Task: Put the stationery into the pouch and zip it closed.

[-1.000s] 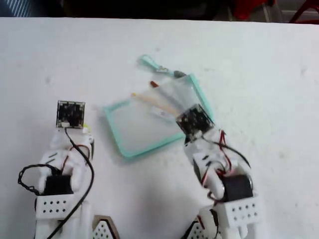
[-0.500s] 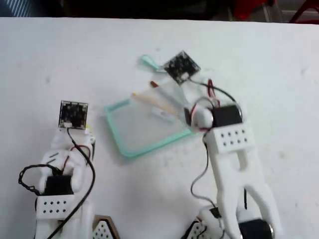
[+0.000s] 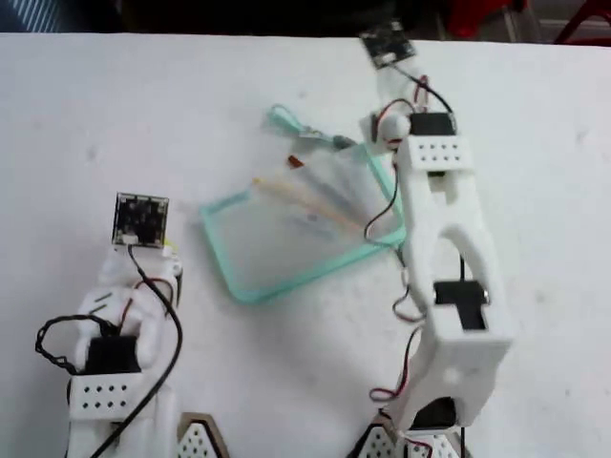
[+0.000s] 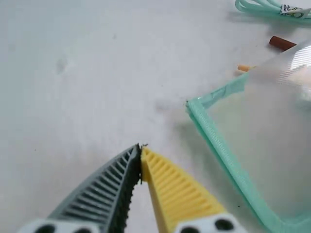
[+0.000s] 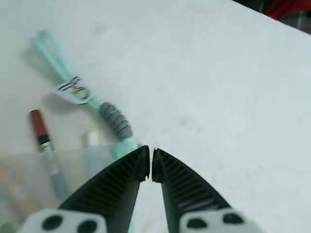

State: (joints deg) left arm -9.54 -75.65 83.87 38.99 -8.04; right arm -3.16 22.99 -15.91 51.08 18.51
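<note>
The task is roughly half done, by the look of it. The pouch (image 3: pixel 221 253), clear with a teal rim, lies flat near the middle of the table (image 3: pixel 535 143), between the two arms. A pencil (image 3: pixel 286 191) and a pen (image 3: pixel 294 160) with a brown cap lie slanted in it, most of their length showing through the clear wall, but their ends poke out past its far side, so I judge the mouth to be open there and the zip not yet drawn. What is left: push both fully inside, then run the zip shut. The teal strap (image 3: pixel 284 121) trails from the pouch's far corner toward the table's far edge, and a grey zip pull (image 5: pixel 115 121) sits where strap meets pouch. The right arm (image 3: pixel 444 219) stretches out past the pouch's right side; the right gripper (image 5: pixel 150 160) hangs just beside that corner and the pull, its jaws all but closed, a thin slit between them, with nothing held. The left gripper (image 4: pixel 140 154) is over bare table near the pouch's left corner, jaws pressed together and empty. The table is plain white and matte, with a few faint marks. Beyond its far edge the room is dark, with something red at the right.
</note>
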